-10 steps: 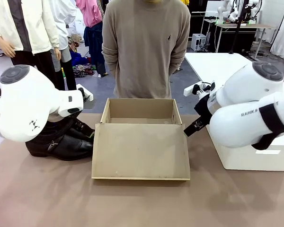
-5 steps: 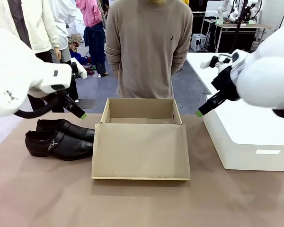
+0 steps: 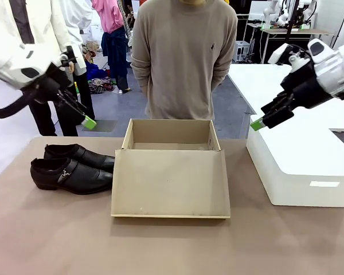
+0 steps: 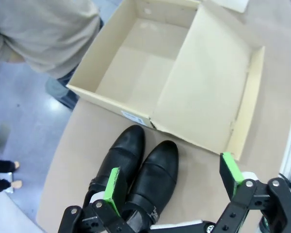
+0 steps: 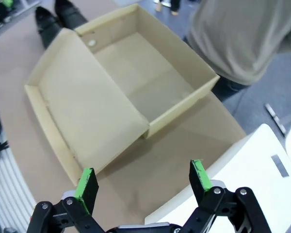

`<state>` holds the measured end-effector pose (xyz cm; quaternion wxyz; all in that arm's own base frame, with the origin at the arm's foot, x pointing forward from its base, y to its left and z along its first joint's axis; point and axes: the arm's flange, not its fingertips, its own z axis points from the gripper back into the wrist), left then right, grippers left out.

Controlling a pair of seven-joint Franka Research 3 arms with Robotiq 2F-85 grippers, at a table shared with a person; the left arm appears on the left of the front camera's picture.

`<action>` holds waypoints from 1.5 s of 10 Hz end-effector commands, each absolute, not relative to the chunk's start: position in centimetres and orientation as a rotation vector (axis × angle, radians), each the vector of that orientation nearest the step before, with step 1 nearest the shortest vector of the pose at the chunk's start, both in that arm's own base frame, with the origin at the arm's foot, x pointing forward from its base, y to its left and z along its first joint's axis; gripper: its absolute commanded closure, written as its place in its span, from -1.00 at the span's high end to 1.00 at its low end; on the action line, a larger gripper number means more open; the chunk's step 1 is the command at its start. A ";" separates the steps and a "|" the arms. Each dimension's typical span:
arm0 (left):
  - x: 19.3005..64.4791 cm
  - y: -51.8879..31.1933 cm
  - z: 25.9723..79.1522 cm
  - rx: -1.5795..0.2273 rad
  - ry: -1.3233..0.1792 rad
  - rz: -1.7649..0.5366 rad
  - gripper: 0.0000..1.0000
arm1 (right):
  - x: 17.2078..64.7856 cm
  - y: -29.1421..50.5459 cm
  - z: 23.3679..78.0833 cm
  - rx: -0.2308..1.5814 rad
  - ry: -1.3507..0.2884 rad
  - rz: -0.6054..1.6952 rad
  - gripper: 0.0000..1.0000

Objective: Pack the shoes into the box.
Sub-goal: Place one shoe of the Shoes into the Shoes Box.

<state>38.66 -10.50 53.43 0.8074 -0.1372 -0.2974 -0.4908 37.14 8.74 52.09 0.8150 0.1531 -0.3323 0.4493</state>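
A: Table (image 3: 46, 240) scene: what changes?
B: Both arms rise clear; left hand (image 4: 172, 180) and right hand (image 5: 143, 182) wide, empty. Shoes (image 3: 71, 169) sit below left hand, beside open box (image 3: 171, 189): packing not begun.

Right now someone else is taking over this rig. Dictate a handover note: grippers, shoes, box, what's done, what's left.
Left gripper: open, holding nothing, raised above the shoes.
Right gripper: open, holding nothing, raised by the near edge of the white plastic box.
Shoes: side by side on the table, left of the box, toes toward it.
Box: open and empty, lid flap lying flat toward the robot.
Done: nothing packed yet.
Left: pick up both shoes, set them in the box, probably close the lid.
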 end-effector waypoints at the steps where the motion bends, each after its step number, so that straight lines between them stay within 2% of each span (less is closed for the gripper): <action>1: 39.9 -9.0 53.7 -0.361 -0.596 -1.087 1.00 | 37.6 7.0 51.7 0.453 -0.718 1.054 1.00; 3: 39.6 -8.1 53.5 -0.462 -0.627 -1.174 1.00 | 37.4 5.7 51.8 0.498 -0.735 1.072 1.00; 7: 38.2 -6.0 52.3 -0.511 -0.679 -1.165 1.00 | 37.3 5.4 51.7 0.526 -0.735 1.084 1.00; 15: 38.6 -6.5 52.8 -0.489 -0.658 -1.168 1.00 | 36.7 5.5 51.7 0.519 -0.709 1.052 1.00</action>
